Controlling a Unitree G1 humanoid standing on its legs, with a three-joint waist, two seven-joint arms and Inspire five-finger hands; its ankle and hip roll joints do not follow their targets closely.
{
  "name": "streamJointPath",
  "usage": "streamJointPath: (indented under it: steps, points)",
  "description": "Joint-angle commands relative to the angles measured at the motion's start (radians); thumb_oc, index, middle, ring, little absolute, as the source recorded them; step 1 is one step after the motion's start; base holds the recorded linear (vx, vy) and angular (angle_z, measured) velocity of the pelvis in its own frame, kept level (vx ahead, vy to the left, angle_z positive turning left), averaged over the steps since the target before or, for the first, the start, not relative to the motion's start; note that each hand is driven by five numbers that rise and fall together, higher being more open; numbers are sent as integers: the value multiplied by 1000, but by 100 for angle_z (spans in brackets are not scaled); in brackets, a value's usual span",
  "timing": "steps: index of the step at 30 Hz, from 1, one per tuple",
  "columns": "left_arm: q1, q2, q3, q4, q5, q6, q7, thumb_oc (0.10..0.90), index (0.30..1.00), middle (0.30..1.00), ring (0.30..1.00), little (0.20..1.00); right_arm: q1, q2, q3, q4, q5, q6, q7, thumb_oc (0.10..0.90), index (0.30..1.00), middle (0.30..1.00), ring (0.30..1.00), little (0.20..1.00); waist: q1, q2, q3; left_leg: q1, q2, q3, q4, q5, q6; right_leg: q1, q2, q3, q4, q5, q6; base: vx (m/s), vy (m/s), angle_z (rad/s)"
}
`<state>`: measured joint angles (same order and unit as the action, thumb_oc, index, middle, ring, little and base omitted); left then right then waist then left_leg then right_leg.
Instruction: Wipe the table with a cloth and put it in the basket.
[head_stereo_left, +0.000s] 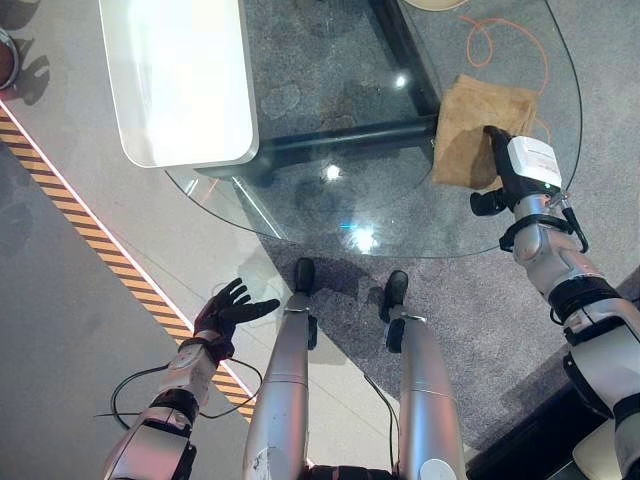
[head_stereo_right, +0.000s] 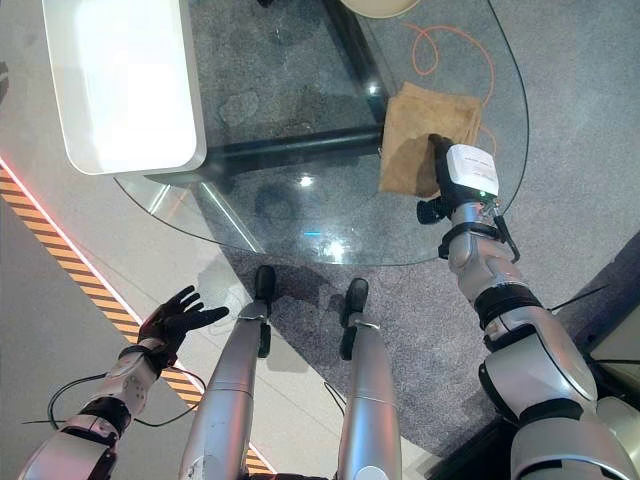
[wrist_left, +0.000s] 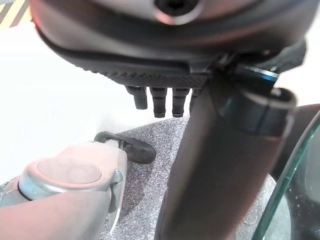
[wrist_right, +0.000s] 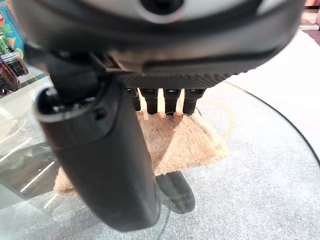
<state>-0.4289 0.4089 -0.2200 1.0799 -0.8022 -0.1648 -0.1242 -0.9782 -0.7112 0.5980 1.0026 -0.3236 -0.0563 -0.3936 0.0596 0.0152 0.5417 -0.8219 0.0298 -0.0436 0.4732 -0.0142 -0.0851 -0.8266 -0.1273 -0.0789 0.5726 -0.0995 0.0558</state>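
A brown cloth (head_stereo_left: 470, 120) lies flat on the right side of the round glass table (head_stereo_left: 300, 205), close to its rim. My right hand (head_stereo_left: 498, 148) is held over the cloth's near edge. Its fingers (wrist_right: 170, 100) are straight and reach over the cloth (wrist_right: 192, 142). My left hand (head_stereo_left: 228, 310) hangs open beside the table's near left edge, over the floor, with its fingers (wrist_left: 160, 102) spread and nothing in it.
A white rounded container (head_stereo_left: 180, 80) covers the table's far left part. Dark frame bars (head_stereo_left: 340, 135) and an orange cable (head_stereo_left: 500, 40) show through the glass. A pale round rim (head_stereo_left: 435, 3) sits at the far edge. Yellow-black striped tape (head_stereo_left: 80, 225) crosses the floor at left.
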Motion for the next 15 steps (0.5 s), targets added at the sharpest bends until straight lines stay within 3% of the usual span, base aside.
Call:
streamJointPath:
  steps: [1,6,15]
  points:
    - [48,39,26,-4,-5,-10,-8,800,900,900,900,900,-36,-123,-5,-37,12,-21,-16,800,900,900,900,900,-8,31,-22,42,-59,33,-8,-27,77,8,66,-60,12,1,-33,0,0,0]
    - [46,49,28,-1,-4,-5,-13,800,900,900,900,900,-17,-134,-16,-20,11,-32,-31,800,900,900,900,900,-10,27,-22,41,-57,33,-6,-29,78,5,66,-58,14,4,-31,0,0,0]
    - [33,47,18,8,-10,-4,-9,800,900,900,900,900,-42,-132,-33,23,52,6,-71,800,900,900,900,900,-10,28,-22,34,-54,36,-2,-30,79,-2,63,-58,16,9,-30,0,0,0]
